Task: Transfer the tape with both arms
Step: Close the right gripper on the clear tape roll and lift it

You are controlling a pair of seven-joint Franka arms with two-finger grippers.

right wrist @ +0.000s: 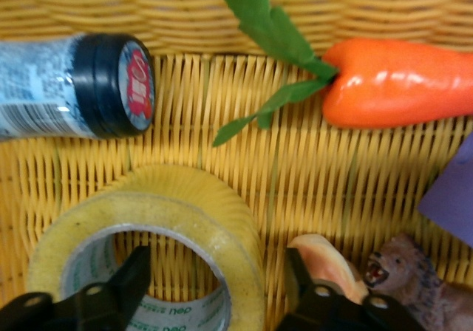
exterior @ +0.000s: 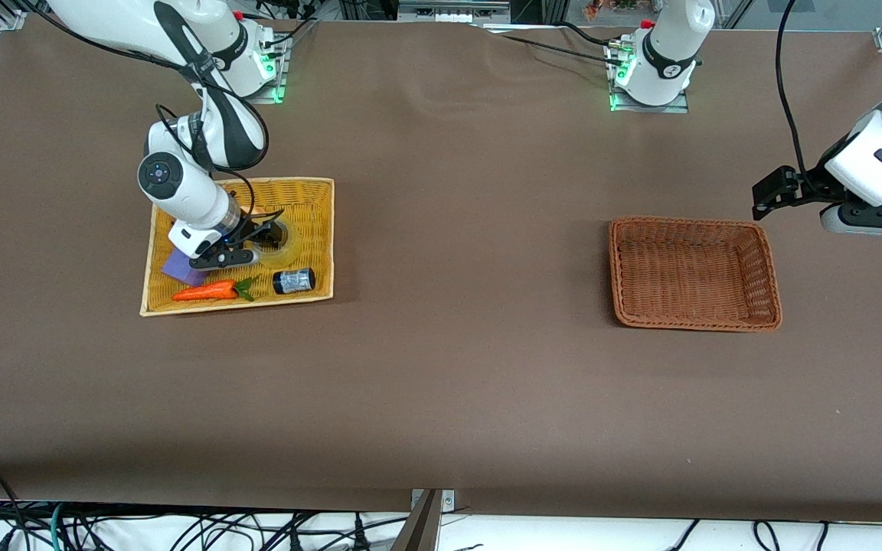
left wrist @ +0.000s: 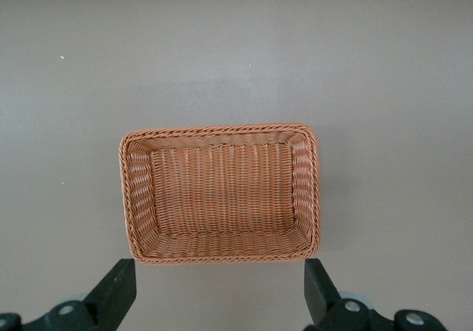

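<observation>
A brown desk (exterior: 441,383) is carrying two baskets: a yellow wicker tray (exterior: 318,229) toward the right arm's end and an empty brown wicker basket (exterior: 762,260) toward the left arm's end, well apart from each other.

The tape (right wrist: 148,235), a translucent yellowish roll, is lying flat in the yellow tray. The right claw (right wrist: 218,272) is reaching down into that tray with its fingers spread, one fingertip inside the roll's hollow core and the other just outside the ring wall, so it is straddling the wall but not yet pinching it.

Sharing the yellow tray with the tape are a toy carrot (right wrist: 399,83) with green leaves, a small dark can (right wrist: 74,87) lying on its side, a purple block (exterior: 183,268), a small animal figure (right wrist: 421,279) and a pale rounded piece (right wrist: 321,261) (too hidden to name).

The left claw (left wrist: 218,290) is hovering with fingers spread wide and empty, above the desk beside the brown basket; this arm is waiting.

Judging progress: the transfer is only beginning. The roll is not yet lifted, and the grasp, the handover between arms and the placing, presumably into the brown basket, all remain.
</observation>
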